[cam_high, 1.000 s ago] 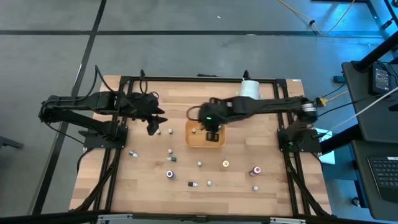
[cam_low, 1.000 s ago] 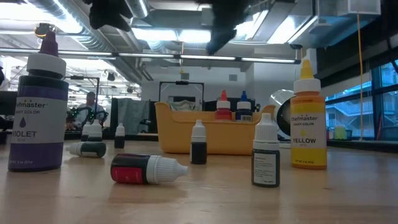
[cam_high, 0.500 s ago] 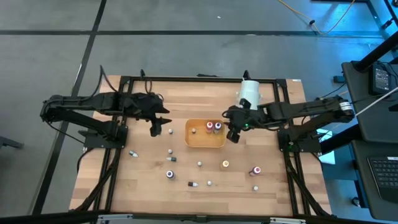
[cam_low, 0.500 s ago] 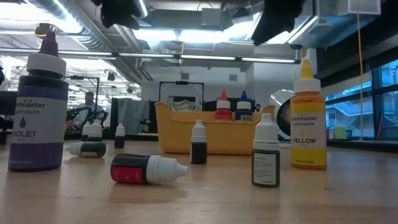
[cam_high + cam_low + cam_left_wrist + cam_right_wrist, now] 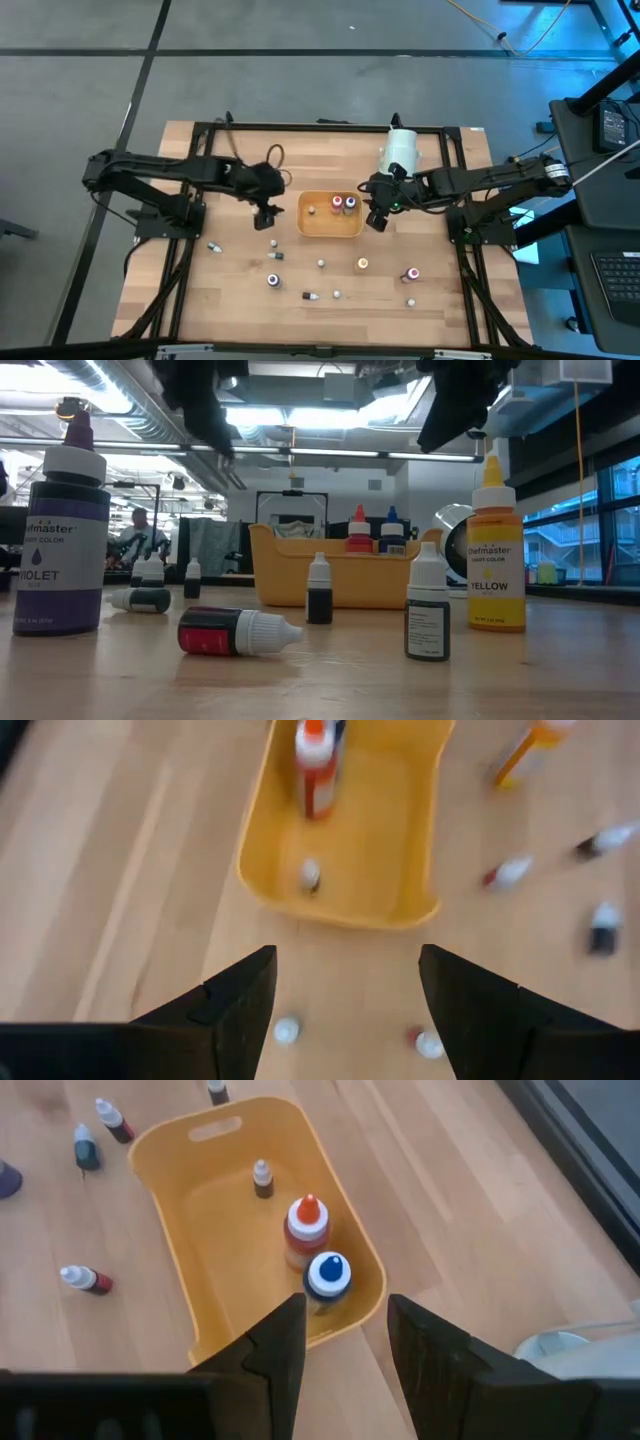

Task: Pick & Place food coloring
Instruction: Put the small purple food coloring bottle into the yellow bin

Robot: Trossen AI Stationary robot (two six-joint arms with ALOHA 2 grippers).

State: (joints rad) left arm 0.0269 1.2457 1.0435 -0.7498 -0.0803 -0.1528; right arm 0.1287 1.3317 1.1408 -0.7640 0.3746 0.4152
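Note:
The orange tray sits mid-table and holds a red-capped bottle, a blue-capped bottle and a tiny vial, all upright. My left gripper hovers open just left of the tray; in its wrist view two small bottles stand on the wood below its fingers. My right gripper hangs open and empty off the tray's right end. Several more food coloring bottles stand or lie on the near half of the table.
A large white cylinder stands at the far edge behind my right arm. A violet bottle, a yellow bottle and a red vial lying on its side are nearest the low camera. Black frame rails border the table.
My right gripper has pulled away from above the tray toward the table's right and then held still beside the tray's right end. My left gripper has swung right toward the tray's left end and come lower, over the two small bottles there.

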